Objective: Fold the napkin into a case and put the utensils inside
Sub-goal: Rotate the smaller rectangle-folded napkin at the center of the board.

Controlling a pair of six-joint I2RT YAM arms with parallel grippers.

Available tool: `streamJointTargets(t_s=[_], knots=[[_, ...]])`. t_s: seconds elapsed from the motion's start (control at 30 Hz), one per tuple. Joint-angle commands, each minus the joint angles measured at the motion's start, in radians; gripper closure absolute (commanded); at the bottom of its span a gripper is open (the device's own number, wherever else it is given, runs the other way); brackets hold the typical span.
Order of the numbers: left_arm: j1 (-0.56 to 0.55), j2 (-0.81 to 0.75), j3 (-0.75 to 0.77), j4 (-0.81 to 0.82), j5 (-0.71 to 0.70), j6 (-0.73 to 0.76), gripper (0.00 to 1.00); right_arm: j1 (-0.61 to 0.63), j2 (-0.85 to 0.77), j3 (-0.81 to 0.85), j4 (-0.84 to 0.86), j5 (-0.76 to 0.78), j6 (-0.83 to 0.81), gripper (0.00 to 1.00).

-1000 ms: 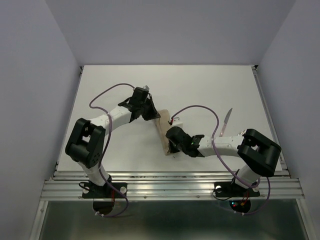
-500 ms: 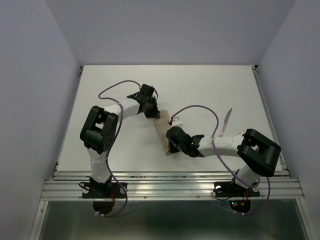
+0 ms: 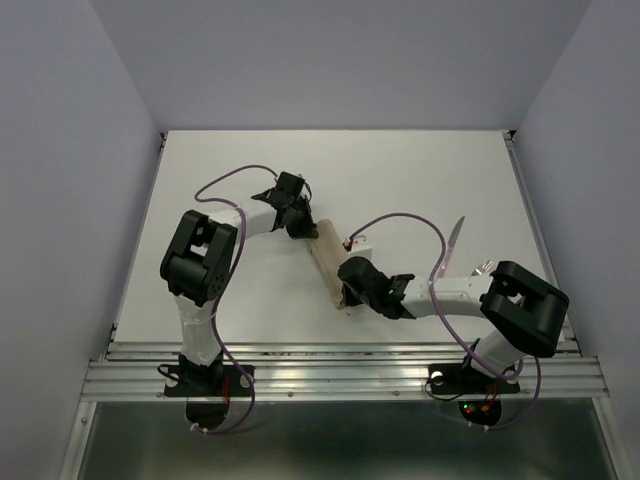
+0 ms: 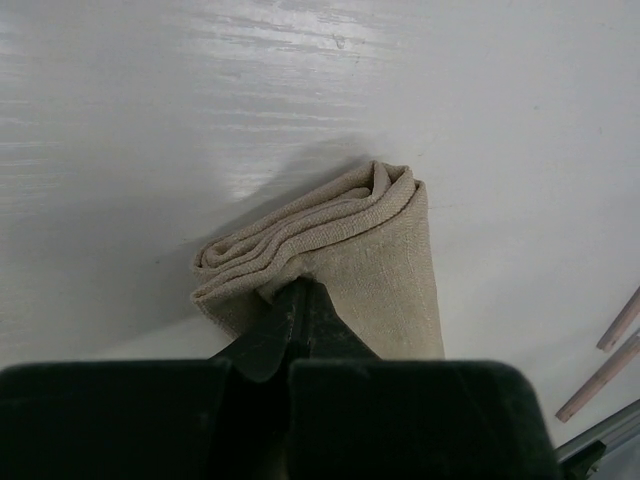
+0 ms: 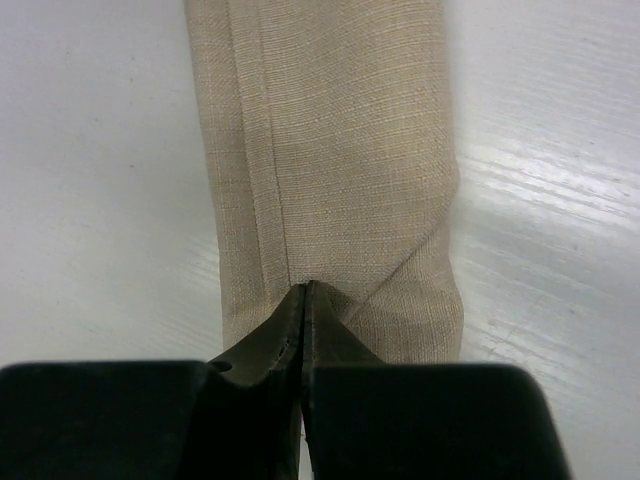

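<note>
The napkin (image 3: 328, 265) lies folded as a narrow beige case, slanting from the table's middle toward the near edge. Its layered far end (image 4: 370, 250) shows in the left wrist view, where my left gripper (image 4: 300, 290) is shut with its tips against the cloth's edge. My right gripper (image 5: 305, 290) is shut too, its tips pressed onto the top of the flat strip (image 5: 330, 150) near its near end. From above, the left gripper (image 3: 305, 230) and the right gripper (image 3: 350, 293) sit at opposite ends. Two utensils, a knife (image 3: 455, 238) and a fork, lie to the right. Two pinkish handles (image 4: 600, 378) show beside the cloth.
The white table (image 3: 420, 180) is bounded by a metal rail (image 3: 340, 365) at the near edge and grey walls on three sides. Purple cables (image 3: 400, 220) loop over both arms. The right arm's body lies low across the table's near right part.
The left arm's elbow has swung inward while its gripper stayed at the cloth's far end. The right gripper and the near end of the napkin have shifted slightly right.
</note>
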Motion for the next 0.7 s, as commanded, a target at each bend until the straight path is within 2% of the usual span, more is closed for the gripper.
streamJointTargets(t_s=[0.0,0.2,0.4,0.53,0.6,0.63,0.67], knots=[[0.03,-0.069,-0.1,0.022,-0.031,-0.016,1.0,-0.008,-0.018,-0.07,-0.143,0.117,0.01,0.99],[0.03,-0.161,-0.204,0.049,-0.045,-0.056,1.0,-0.017,-0.081,-0.088,-0.138,0.177,-0.039,0.99],[0.03,-0.285,-0.307,0.068,-0.07,-0.105,1.0,-0.017,-0.231,-0.101,-0.091,0.185,-0.134,0.93],[0.03,-0.333,-0.277,0.071,0.005,-0.095,1.0,-0.017,-0.256,-0.05,-0.084,0.131,-0.176,0.89],[0.03,-0.353,-0.218,0.022,-0.004,-0.064,0.96,-0.017,-0.258,-0.018,-0.084,0.096,-0.184,0.86],[0.03,-0.379,-0.2,0.005,-0.01,-0.05,0.91,-0.017,-0.253,-0.001,-0.083,0.053,-0.194,0.84],[0.03,-0.39,-0.178,-0.015,-0.022,-0.038,0.88,-0.017,-0.247,0.016,-0.078,0.034,-0.201,0.78]])
